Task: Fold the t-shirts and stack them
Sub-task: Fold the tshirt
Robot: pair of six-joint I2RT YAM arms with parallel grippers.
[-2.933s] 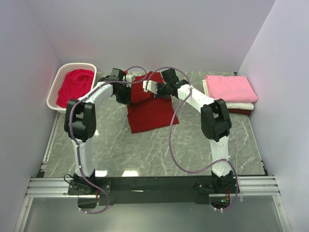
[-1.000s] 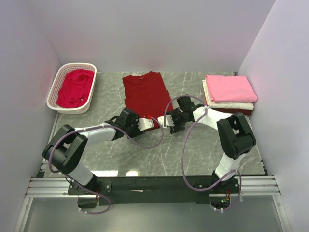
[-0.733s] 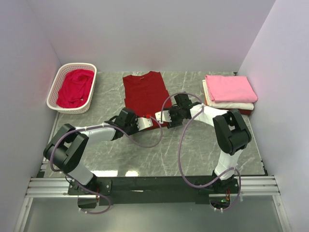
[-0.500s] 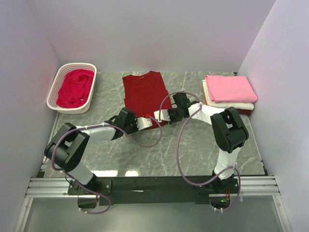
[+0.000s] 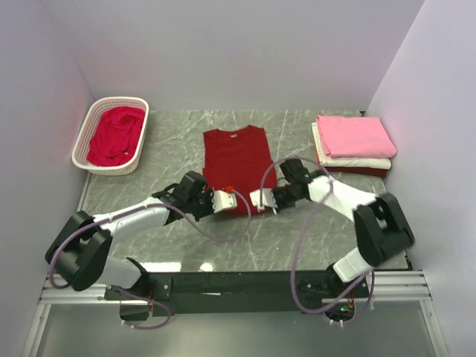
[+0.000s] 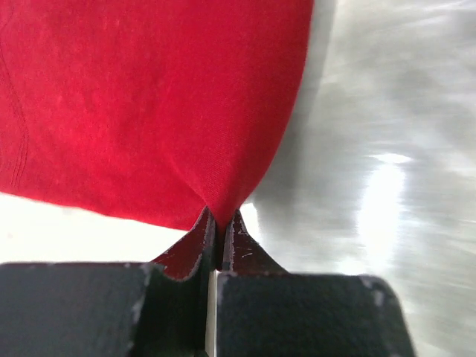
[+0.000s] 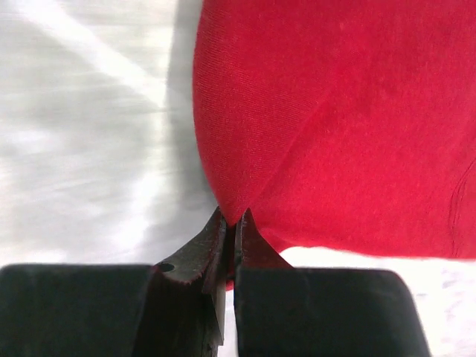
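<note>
Overhead first: dark red t-shirt lies flat mid-surface, collar at the far end, hem toward the arms. Left claw and right claw sit low at the hem's near corners, one each. Crimson t-shirt is bunched in the white basket, far left. Pink folded t-shirt tops a white folded t-shirt, far right.

Left wrist: left claw clenched on a pinch of dark red hem, cloth peaking at the tips; grey surface to the right.

Right wrist: right claw likewise clenched on its hem corner, surface to the left.
</note>
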